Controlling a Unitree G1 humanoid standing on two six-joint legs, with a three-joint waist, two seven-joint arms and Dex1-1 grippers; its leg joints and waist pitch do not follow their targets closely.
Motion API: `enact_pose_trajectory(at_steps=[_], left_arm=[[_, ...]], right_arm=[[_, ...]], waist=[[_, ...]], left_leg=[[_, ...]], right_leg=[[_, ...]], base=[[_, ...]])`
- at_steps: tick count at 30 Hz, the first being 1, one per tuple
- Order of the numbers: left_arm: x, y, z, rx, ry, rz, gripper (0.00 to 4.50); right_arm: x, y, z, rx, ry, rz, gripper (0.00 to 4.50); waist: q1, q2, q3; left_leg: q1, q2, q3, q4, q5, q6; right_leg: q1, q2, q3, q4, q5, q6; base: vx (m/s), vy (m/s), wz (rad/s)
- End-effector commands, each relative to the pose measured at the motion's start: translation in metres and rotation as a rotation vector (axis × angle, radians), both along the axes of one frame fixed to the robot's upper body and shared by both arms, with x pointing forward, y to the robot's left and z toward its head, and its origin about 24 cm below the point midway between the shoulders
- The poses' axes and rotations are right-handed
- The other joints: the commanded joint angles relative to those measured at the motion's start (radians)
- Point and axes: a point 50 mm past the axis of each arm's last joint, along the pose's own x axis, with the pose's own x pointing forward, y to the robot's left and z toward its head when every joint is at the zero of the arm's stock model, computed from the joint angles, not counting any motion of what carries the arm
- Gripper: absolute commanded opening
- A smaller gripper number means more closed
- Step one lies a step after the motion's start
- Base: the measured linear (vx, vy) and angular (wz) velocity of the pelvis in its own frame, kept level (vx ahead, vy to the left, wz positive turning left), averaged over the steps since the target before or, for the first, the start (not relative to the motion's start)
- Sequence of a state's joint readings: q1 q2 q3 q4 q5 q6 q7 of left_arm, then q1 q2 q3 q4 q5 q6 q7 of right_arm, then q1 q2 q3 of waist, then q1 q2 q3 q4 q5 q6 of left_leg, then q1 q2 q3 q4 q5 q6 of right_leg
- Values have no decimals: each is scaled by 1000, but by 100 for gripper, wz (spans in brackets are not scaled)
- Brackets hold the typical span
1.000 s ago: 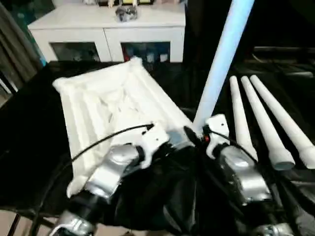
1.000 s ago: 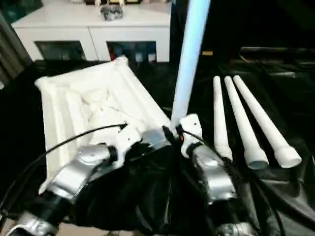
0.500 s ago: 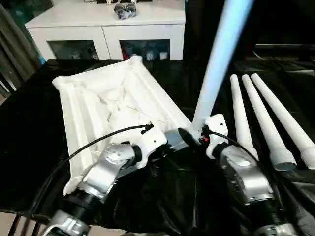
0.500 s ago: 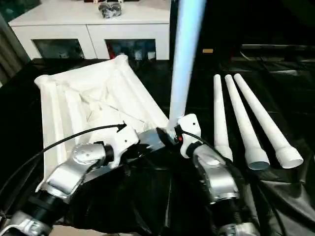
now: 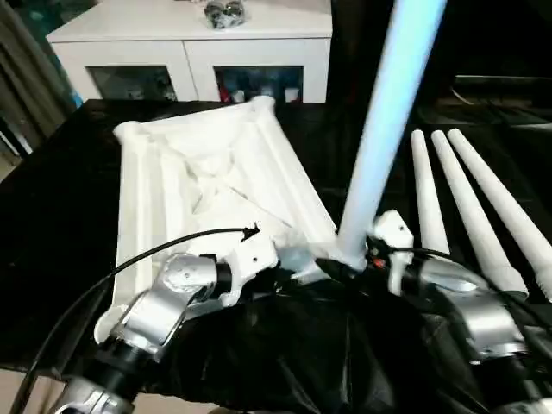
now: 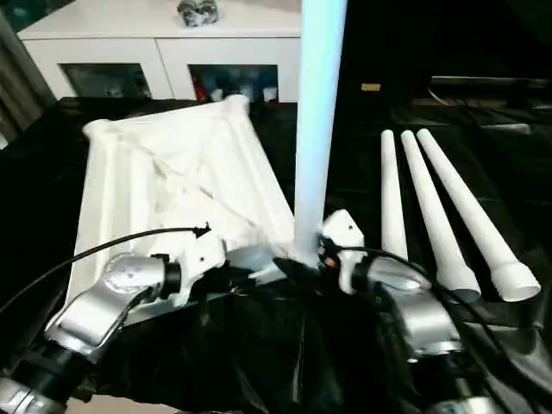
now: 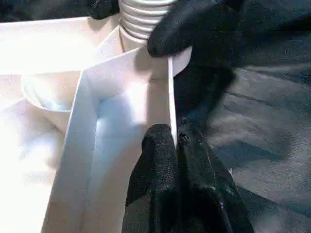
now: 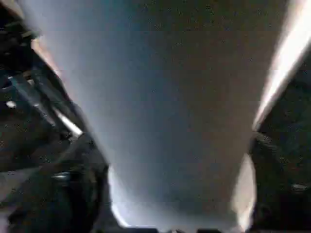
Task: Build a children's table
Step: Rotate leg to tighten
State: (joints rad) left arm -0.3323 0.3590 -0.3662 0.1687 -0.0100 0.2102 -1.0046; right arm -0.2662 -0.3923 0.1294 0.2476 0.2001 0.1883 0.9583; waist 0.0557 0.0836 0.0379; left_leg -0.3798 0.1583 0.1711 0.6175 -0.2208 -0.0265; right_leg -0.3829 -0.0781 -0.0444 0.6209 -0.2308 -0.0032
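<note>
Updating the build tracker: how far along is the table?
Done: nothing fully. In hand: one leg stands upright at the near corner socket of the upturned tabletop; right gripper sits around its base, left gripper pinches the rim. Left: three legs lie on the black cloth.

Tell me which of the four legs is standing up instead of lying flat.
The leg at the tabletop's near corner, beside the right claw, stands upright. The other three legs lie side by side on the black cloth to its right.
</note>
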Motion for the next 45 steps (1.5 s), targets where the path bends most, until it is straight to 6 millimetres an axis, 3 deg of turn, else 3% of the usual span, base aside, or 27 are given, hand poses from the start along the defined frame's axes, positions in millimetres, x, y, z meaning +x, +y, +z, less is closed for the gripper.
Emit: enact_pose_trajectory(at_steps=[1, 11, 20, 21, 22, 23, 26, 27, 29, 30, 31, 32, 34, 38, 42, 44, 45], left_arm=[[-5, -6, 3, -15, 0, -60, 0], [-14, 15, 2, 27, 54, -153, 0], [-11, 15, 2, 8, 48, -106, 0], [-10, 13, 3, -8, 48, -91, 0], [-10, 13, 3, -9, 48, -91, 0], [-9, 8, 3, -31, 45, -65, 0], [-6, 5, 4, -40, 36, -36, 0], [-4, 3, 4, -43, 30, -18, 0], [5, -12, 5, -60, 5, 68, 0], [8, -21, 5, -81, 5, 105, 0], [9, -29, 6, -94, 7, 131, 0], [10, -36, 6, -101, 0, 146, 0], [11, -51, 5, -110, -7, 172, 0], [8, -67, 6, -125, -15, 191, 0], [9, -67, 6, -114, -35, 194, 0], [10, -64, 6, -99, -55, 189, 0], [11, -63, 6, -95, -61, 186, 0]], right_arm=[[-8, 13, -2, 23, 24, 99, 325], [-19, 7, -3, 1, 92, 269, 285], [-24, 12, -13, 47, 113, 222, 283], [-25, 14, -20, 57, 113, 169, 283], [-25, 14, -21, 57, 113, 167, 283], [-22, 18, -31, 61, 103, 64, 283], [-18, 21, -35, 57, 91, -21, 282], [-15, 23, -37, 56, 87, -63, 282], [-2, 34, -45, 72, 83, -277, 282], [3, 41, -48, 92, 97, -371, 282], [7, 46, -50, 109, 117, -444, 282], [10, 52, -51, 125, 133, -502, 282], [18, 63, -52, 155, 161, -609, 282], [27, 72, -50, 158, 166, -701, 282], [31, 74, -47, 147, 128, -710, 282], [34, 74, -44, 166, 102, -714, 338], [35, 74, -42, 176, 97, -712, 352]], waist=[[2, -14, -54], [8, -13, -54], [9, -14, -54], [11, -5, -54], [9, -8, -53], [8, -5, -51], [-4, -11, -42], [-9, -3, -39], [-15, 1, -34], [-28, -3, -33], [-32, 3, -32], [-36, 0, -31], [-38, -1, -32], [-42, 1, -34], [-40, -1, -39], [-42, -5, -40], [-41, -2, -40]], left_leg=[[10, 72, -26, -74, -64, 132], [12, 73, -25, -75, -66, 127], [11, 72, -25, -75, -70, 114], [12, 73, -27, -76, -79, 108], [12, 73, -25, -77, -88, 105], [11, 73, -26, -81, -110, 91], [12, 70, -29, -93, -197, 42], [16, 71, -28, -97, -231, 23], [19, 70, -30, -101, -272, -1], [20, 65, -38, -106, -328, -38], [18, 64, -38, -108, -329, -42], [17, 64, -41, -109, -341, -48], [26, 64, -38, -106, -347, -46], [19, 62, -36, -108, -338, -32], [13, 62, -33, -107, -281, -4], [11, 62, -32, -107, -272, 4], [11, 62, -33, -107, -269, 6]], right_leg=[[44, -75, 40, -59, 56, -288], [42, -73, 38, -58, 36, -289], [42, -73, 39, -57, 35, -288], [42, -75, 39, -57, 25, -288], [40, -74, 40, -61, 20, -288], [41, -75, 40, -62, 1, -286], [44, -75, 41, -74, -129, -267], [39, -75, 43, -80, -170, -258], [35, -74, 44, -83, -223, -250], [39, -79, 41, -89, -335, -217], [37, -79, 43, -92, -349, -208], [35, -80, 42, -97, -380, -188], [26, -79, 47, -104, -381, -184], [29, -76, 45, -103, -343, -184], [34, -75, 44, -100, -266, -195], [35, -76, 43, -100, -255, -203], [36, -77, 43, -98, -255, -203]], base=[[0, 0, 0], [0, 0, 0], [0, 0, 0], [0, 0, 0], [0, 0, 0], [0, 0, 0], [0, 0, 0], [0, 0, 0], [0, 0, 0], [-51, -1, -7], [0, 0, 0], [0, 0, 0], [0, 0, 0], [0, 0, 0], [0, 0, 0], [0, 0, 0], [0, 0, 0]])
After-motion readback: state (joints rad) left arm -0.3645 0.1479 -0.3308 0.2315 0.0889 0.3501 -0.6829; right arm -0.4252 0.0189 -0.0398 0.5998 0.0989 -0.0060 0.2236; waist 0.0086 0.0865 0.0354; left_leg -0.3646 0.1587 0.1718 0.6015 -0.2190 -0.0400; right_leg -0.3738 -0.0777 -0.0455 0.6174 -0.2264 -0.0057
